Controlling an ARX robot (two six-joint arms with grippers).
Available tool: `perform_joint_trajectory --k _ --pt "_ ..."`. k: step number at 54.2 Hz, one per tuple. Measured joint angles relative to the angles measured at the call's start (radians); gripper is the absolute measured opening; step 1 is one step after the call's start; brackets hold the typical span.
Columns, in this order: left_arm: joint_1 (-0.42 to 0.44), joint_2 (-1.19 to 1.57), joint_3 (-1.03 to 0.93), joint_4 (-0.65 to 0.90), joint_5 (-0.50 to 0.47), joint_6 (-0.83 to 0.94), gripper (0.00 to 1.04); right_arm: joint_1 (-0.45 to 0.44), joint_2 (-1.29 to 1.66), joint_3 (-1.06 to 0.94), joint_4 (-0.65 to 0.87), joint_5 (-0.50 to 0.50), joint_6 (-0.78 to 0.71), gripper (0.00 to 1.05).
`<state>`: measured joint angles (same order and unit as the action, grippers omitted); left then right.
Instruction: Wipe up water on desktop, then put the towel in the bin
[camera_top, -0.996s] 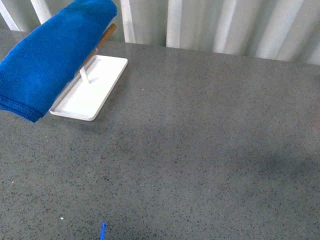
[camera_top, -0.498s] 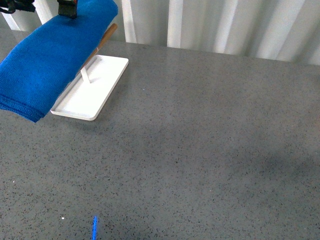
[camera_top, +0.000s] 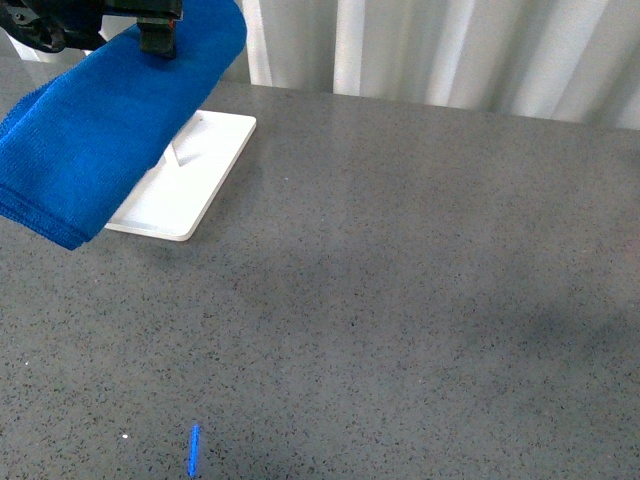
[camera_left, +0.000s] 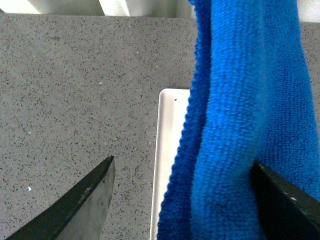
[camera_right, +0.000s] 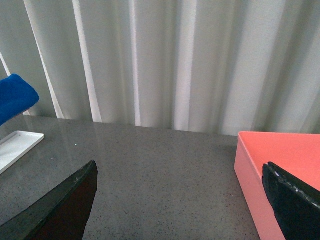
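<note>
Left hand (camera_left: 181, 161) spread wide around blue towel (camera_left: 235, 100), above white tray (camera_left: 165, 130)

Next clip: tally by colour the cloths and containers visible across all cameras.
Blue: 1, the towel
White: 1, the tray
Pink: 1, the bin
Total: 3

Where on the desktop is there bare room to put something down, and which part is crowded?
The desktop is bare across the middle and right, from the white tray out to the curtain behind. Crowded is only the far left corner, where the towel hangs over the tray.
</note>
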<state>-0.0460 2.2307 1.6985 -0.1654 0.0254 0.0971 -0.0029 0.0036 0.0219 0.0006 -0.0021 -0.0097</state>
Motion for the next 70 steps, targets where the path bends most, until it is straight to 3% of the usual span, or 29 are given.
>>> perform_joint_trajectory --k 19,26,51,70 --pt "0.003 0.011 0.047 -0.024 0.01 0.009 0.18 0.0 0.0 0.0 0.0 0.0 0.0 0.98" --pt "0.008 0.014 0.069 -0.037 0.009 0.012 0.03 0.0 0.0 0.0 0.0 0.0 0.0 0.98" --pt "0.001 0.001 0.085 -0.057 0.04 -0.016 0.03 0.0 0.0 0.0 0.0 0.0 0.0 0.98" --pt "-0.03 -0.162 0.046 -0.05 0.073 -0.06 0.03 0.0 0.0 0.0 0.0 0.0 0.0 0.98"
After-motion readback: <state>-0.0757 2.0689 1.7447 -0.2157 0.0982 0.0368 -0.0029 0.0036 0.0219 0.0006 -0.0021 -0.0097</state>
